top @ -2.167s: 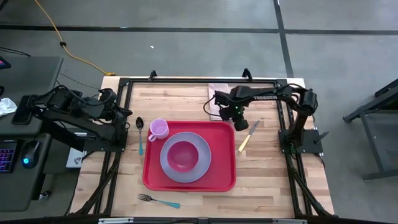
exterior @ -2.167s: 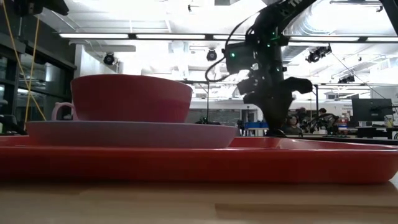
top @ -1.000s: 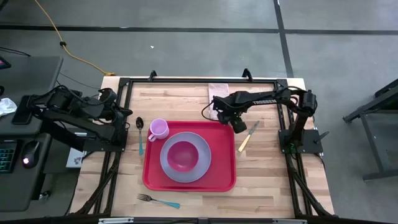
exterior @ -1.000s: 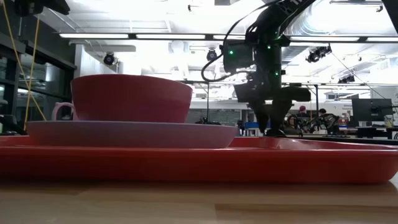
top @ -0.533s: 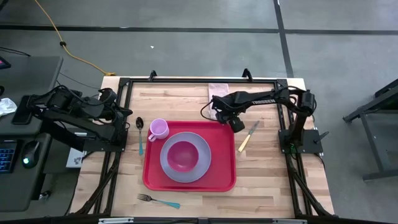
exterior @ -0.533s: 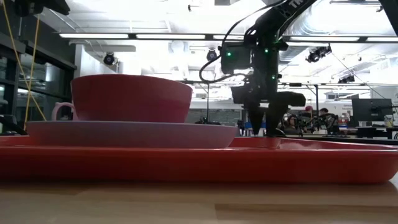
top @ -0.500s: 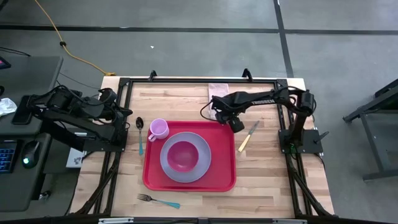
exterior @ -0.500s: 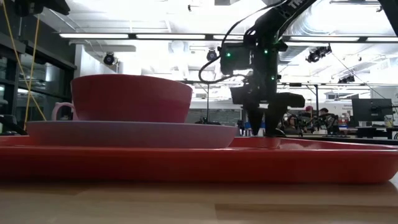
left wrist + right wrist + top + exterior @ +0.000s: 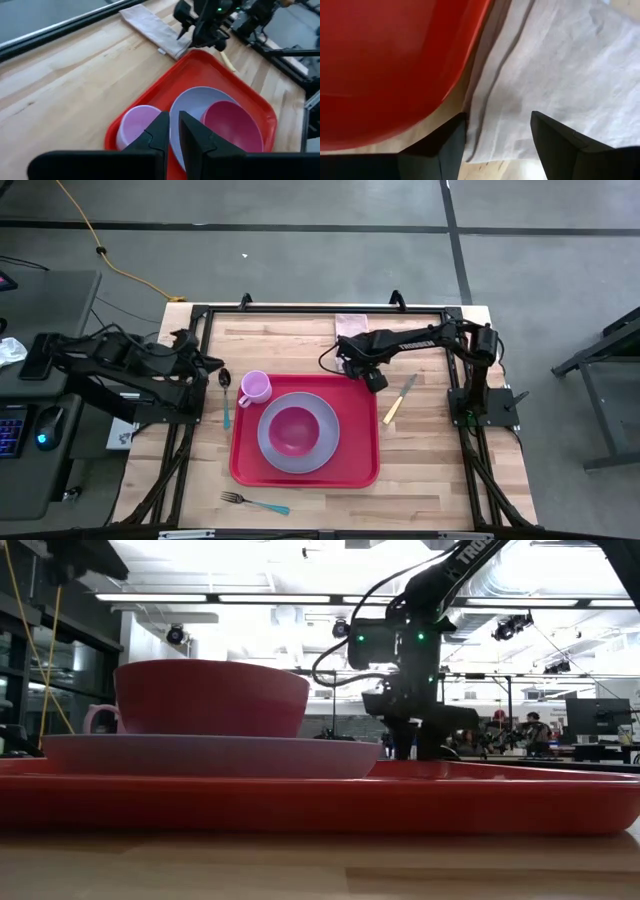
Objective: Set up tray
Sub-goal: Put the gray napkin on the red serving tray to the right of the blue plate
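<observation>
The red tray (image 9: 355, 470) lies mid-table and bears the lavender plate (image 9: 322, 452) with a magenta bowl (image 9: 292, 430) on it, and a pink cup (image 9: 255, 388). A pale folded napkin (image 9: 560, 65) lies flat on the wood by the tray's far right corner (image 9: 385, 60); it also shows in the high view (image 9: 350, 323). My right gripper (image 9: 495, 145) is open and points down over the napkin's near end, low at the table (image 9: 412, 748). My left gripper (image 9: 175, 132) is slightly open, above the table's left edge near the spoon (image 9: 225, 392). My right gripper stands with its open fingers (image 9: 445, 145) pointing down from above, spread over the napkin's near edge (image 9: 490, 150) next to the tray's corner. I cannot tell whether the fingertips touch the cloth.
A knife with a yellow handle (image 9: 398, 398) lies right of the tray. A teal-handled fork (image 9: 255, 503) lies near the front edge. The spoon lies left of the cup. A black frame (image 9: 300, 309) runs round the table's edges.
My right gripper has gone from beside the knife toward the table's left edge, along the tray's far rim, to the napkin's near end. My left arm has reached out a little toward the table's right, toward the spoon.
</observation>
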